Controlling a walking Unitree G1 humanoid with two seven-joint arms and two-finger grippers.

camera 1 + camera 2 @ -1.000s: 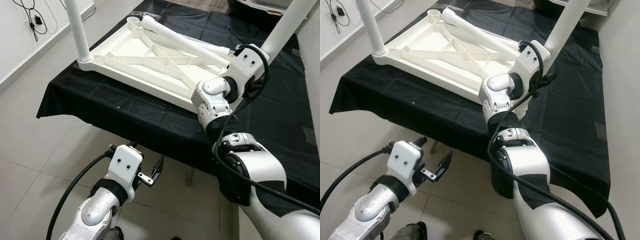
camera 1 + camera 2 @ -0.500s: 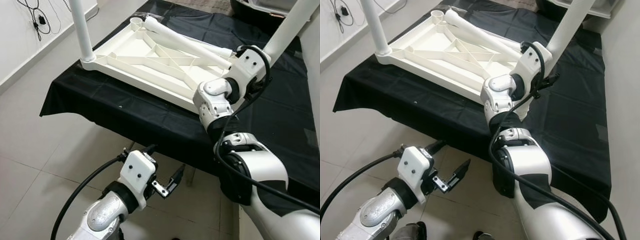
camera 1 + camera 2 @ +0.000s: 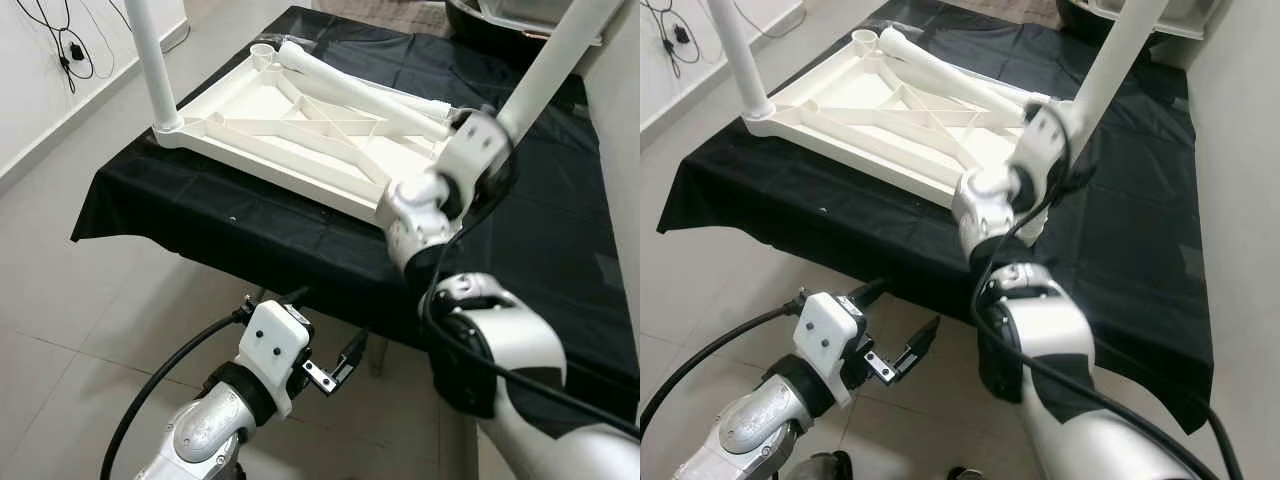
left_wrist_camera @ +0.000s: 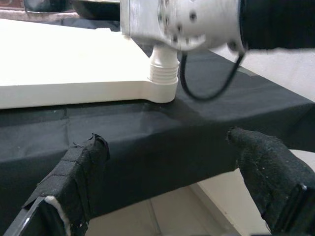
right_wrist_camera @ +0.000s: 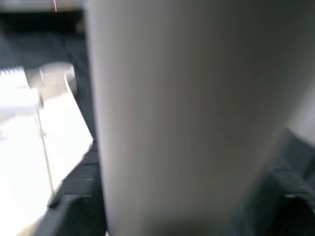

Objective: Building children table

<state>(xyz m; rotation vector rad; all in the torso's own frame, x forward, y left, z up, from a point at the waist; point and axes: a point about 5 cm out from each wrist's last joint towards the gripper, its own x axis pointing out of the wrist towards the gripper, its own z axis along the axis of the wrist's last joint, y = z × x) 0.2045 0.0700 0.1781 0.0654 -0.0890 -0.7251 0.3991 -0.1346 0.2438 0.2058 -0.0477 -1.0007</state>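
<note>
The white table top (image 3: 262, 108) lies upside down on a black-clothed table (image 3: 200, 215). One white leg (image 3: 150, 60) stands upright in its near-left corner. A loose leg (image 3: 350, 88) lies across the ribs. At the near-right corner a second leg (image 3: 555, 55) stands tilted, and my right gripper (image 3: 497, 135) is open around it low down; that leg (image 5: 172, 113) sits right against the right wrist camera. My left gripper (image 3: 345, 360) hangs open in front of the table's front edge, its fingers (image 4: 74, 182) spread with nothing between, facing the corner socket (image 4: 163, 73).
The black cloth drapes over the front edge (image 3: 300, 290) above the tiled floor (image 3: 80, 340). A wall with cables (image 3: 50, 40) lies to the left, and another wall (image 3: 1240, 200) closes the right side. A dark object (image 3: 500, 15) sits at the back.
My left arm has swung forward and right towards the table's front edge, then held. My right wrist has turned on the upright leg and shows blurred now. The camera shifted slightly.
</note>
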